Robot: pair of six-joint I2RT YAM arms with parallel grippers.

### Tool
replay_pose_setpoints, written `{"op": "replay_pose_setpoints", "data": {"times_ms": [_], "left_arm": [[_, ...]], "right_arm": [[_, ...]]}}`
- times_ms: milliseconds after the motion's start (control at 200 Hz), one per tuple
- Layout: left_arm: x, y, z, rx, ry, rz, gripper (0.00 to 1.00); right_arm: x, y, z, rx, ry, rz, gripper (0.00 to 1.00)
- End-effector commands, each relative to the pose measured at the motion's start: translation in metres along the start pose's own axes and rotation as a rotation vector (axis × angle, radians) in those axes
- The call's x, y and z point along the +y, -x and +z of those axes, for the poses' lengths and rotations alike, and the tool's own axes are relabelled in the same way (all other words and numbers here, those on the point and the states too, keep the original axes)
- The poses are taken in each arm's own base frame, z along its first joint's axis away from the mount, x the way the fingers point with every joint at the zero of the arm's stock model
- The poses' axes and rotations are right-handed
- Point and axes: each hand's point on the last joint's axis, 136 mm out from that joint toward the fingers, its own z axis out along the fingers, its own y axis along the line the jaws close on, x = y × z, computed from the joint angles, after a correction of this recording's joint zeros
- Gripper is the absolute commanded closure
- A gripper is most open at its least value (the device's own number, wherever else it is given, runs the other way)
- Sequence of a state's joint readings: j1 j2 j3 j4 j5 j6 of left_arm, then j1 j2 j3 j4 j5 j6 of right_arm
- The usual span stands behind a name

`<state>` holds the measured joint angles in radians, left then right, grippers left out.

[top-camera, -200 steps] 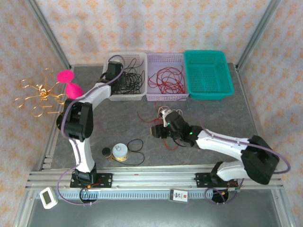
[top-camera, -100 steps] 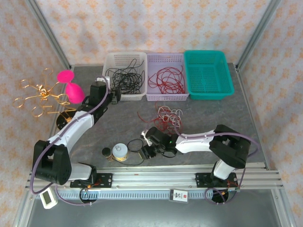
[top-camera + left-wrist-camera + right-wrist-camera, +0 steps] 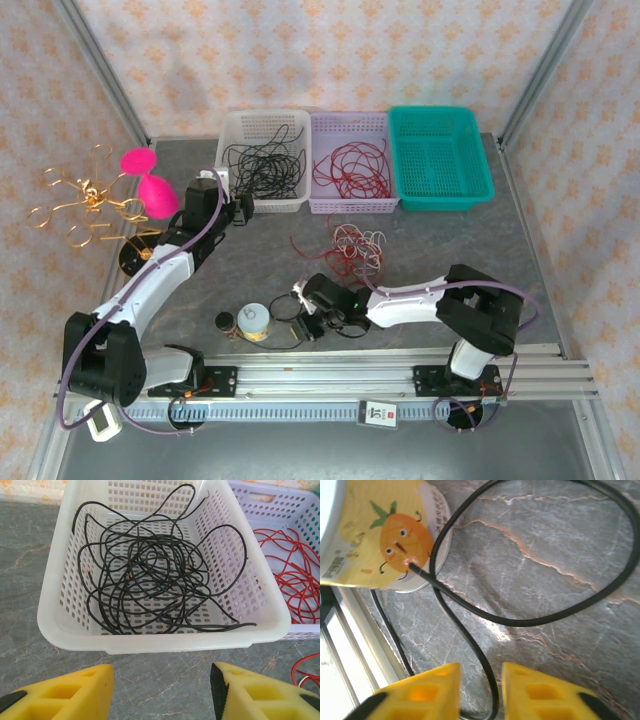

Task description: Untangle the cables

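Far left, a gold wire ornament (image 3: pixel 85 200) stands at the desk (image 3: pixel 440 250) edge. Left gripper (image 3: pixel 161 675): released, empty, hovering before the white basket (image 3: pixel 47 605), which holds the tangled black cables (image 3: pixel 150 590). Near the front rail, a pineapple-labelled can (image 3: pixel 385 535) stands with a loose black cable (image 3: pixel 530 620) looping beside it. Right gripper (image 3: pixel 480 690): jaws narrowed around that cable; firm grasp cannot be told. Mid-desk lies a red and off-white bundle (image 3: pixel 355 245). Red cables (image 3: pixel 348 170) fill the lilac basket (image 3: pixel 350 124), beside a teal basket (image 3: pixel 440 155).
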<state>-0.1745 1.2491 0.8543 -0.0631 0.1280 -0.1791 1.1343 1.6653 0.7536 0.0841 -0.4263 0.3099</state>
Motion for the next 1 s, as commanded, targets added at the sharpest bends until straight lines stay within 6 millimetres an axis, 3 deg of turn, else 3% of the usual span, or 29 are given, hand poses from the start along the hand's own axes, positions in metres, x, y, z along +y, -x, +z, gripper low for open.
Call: {"op": "replay_pose_setpoints", "data": {"times_ms": [0, 165, 320, 420, 566, 741, 851, 996], "left_arm": [[-0.002, 0.002, -0.011, -0.008, -0.019, -0.003, 0.44], [-0.012, 0.013, -0.026, -0.047, -0.07, -0.001, 0.43], [-0.018, 0.025, -0.037, -0.084, -0.091, 0.005, 0.42], [-0.023, 0.033, -0.046, -0.102, -0.113, 0.013, 0.42], [-0.043, 0.045, -0.068, -0.146, -0.22, 0.044, 0.42], [-0.092, 0.046, -0.105, -0.184, -0.523, 0.096, 0.4], [-0.102, 0.041, -0.112, -0.172, -0.598, 0.096, 0.39], [-0.122, 0.015, -0.114, -0.116, -0.753, 0.09, 0.39]], "right_arm": [[-0.005, 0.016, -0.012, -0.057, -0.074, 0.007, 0.85], [-0.001, 0.041, -0.057, -0.164, -0.141, -0.036, 0.96], [0.034, 0.062, -0.093, -0.219, -0.05, -0.12, 0.98], [0.042, 0.082, -0.114, -0.258, -0.083, -0.159, 0.99], [0.04, 0.12, -0.157, -0.366, -0.154, -0.186, 1.0], [0.031, 0.159, -0.209, -0.516, -0.138, -0.186, 0.99], [0.019, 0.171, -0.227, -0.551, -0.143, -0.187, 0.99], [0.01, 0.179, -0.239, -0.564, -0.084, -0.181, 0.99]]}}
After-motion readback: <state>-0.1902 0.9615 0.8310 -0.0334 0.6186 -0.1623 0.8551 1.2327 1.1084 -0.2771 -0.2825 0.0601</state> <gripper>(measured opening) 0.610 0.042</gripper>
